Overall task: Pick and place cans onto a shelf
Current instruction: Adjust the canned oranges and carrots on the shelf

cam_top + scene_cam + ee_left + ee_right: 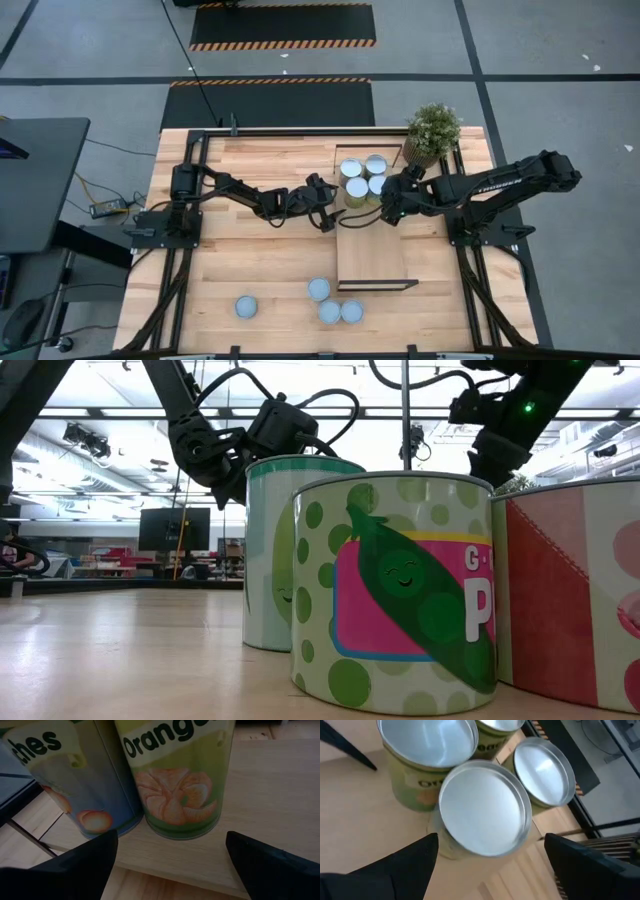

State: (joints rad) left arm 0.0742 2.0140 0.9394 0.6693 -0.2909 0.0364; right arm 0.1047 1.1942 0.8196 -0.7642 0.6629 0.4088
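Observation:
Several cans stand upright in a cluster (365, 176) at the far end of the light-wood shelf (375, 255). Several more cans (330, 305) stand on the tabletop near the front edge; three of them fill the low view (400, 590). My left gripper (333, 205) is open and low at the shelf's left edge, its fingers (75, 865) apart in front of an orange-labelled can (177, 785) and a peach-labelled can (75, 785). My right gripper (386, 202) is open just above the cluster, looking down on a can's silvery top (485, 807).
A potted green plant (433, 130) stands at the far right corner, close to the cluster and my right arm. One can (246, 306) stands alone at the near left. The shelf's near half is bare board. Dark metal frame rails (190, 160) run along the table's sides.

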